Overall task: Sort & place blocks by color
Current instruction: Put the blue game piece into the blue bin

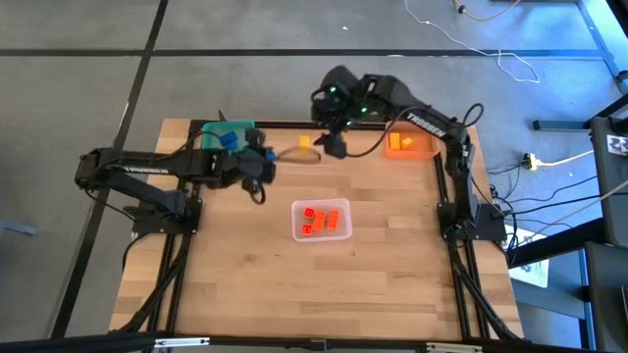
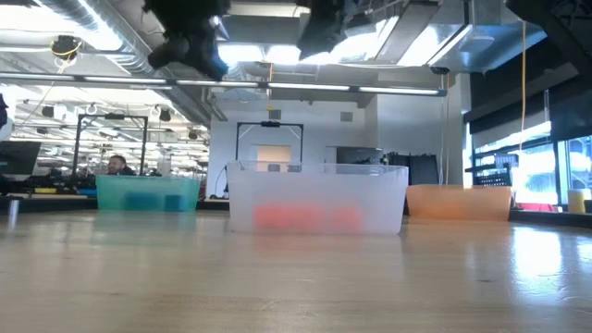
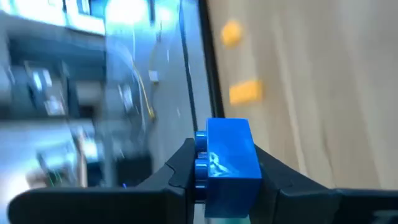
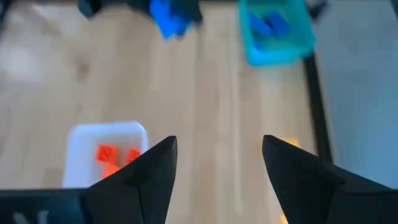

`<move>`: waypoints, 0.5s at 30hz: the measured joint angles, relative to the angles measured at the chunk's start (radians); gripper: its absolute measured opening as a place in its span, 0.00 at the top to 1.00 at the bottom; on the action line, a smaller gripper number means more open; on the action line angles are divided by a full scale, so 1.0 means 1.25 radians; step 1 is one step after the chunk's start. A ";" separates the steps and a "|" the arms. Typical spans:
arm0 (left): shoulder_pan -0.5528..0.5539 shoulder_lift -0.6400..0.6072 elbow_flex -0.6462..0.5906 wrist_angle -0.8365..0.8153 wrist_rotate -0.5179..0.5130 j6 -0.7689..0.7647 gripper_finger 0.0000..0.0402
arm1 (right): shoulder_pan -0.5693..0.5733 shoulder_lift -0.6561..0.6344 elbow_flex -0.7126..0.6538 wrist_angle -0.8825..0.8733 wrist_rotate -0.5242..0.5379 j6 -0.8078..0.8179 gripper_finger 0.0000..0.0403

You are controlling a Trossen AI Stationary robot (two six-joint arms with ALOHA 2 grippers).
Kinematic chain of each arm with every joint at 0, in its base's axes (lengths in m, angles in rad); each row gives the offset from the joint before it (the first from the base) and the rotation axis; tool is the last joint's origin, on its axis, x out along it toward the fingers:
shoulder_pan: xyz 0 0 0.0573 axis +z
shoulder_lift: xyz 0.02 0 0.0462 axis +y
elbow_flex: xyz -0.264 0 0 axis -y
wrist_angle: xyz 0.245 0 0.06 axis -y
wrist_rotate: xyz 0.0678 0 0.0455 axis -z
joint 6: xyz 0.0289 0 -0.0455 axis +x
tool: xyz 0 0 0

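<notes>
My left gripper is shut on a blue studded block and hangs above the table just near of the teal bin, which holds more blue blocks. My right gripper is open and empty, raised over the far middle of the table next to a yellow block lying flat on the wood. The left wrist view shows two yellow blocks on the table. Red-orange blocks lie in the clear bin. The orange bin holds yellow blocks. My left gripper pinches the blue block by its studded face and its underside between its two fingers, with the studs facing one finger. The block is lifted clear of the table.
The three bins stand apart: teal at the far left, orange at the far right, clear in the middle. Bare wood lies along the near half of the table. Both grippers hang well above the table in the low view.
</notes>
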 joint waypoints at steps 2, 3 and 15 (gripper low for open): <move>0.052 0.000 0.000 -0.025 0.003 -0.060 0.80 | -0.016 -0.011 0.000 -0.018 0.017 0.001 0.42; 0.081 0.000 0.000 -0.034 0.010 -0.090 0.80 | -0.024 -0.013 0.000 -0.024 0.020 0.001 0.42; 0.407 0.007 -0.003 -0.139 0.182 -0.436 0.80 | -0.069 -0.018 0.000 -0.064 0.023 -0.005 0.42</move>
